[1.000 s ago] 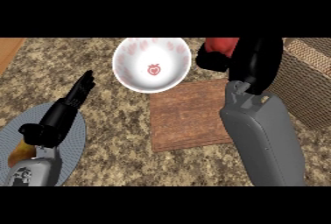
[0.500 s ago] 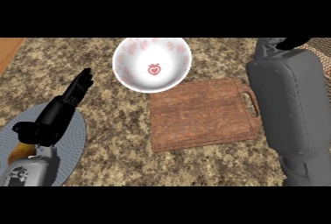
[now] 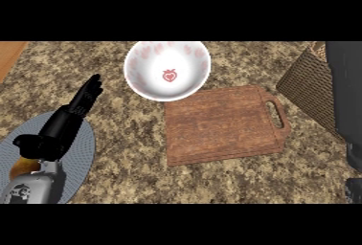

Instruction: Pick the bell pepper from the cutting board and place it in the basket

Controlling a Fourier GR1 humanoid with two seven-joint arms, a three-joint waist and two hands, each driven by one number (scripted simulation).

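Note:
The wooden cutting board (image 3: 222,124) lies bare in the middle of the counter, handle to the right. No bell pepper shows anywhere. The woven basket (image 3: 311,93) sits at the right edge, partly covered by my right forearm (image 3: 346,100), which runs up and out of the picture, so that hand is hidden. At the left, my left hand (image 3: 84,98) rests open with fingers straight, above a plate.
A white bowl (image 3: 167,70) printed with strawberries stands just behind the board. A grey-blue plate (image 3: 79,155) lies at the lower left under my left forearm, with something orange (image 3: 22,167) beside the wrist. A wooden strip (image 3: 10,55) edges the far left.
My right arm has swung right, from above the board's far corner to over the basket. The red pepper it held and the hand itself have left the view. The left hand stayed put.

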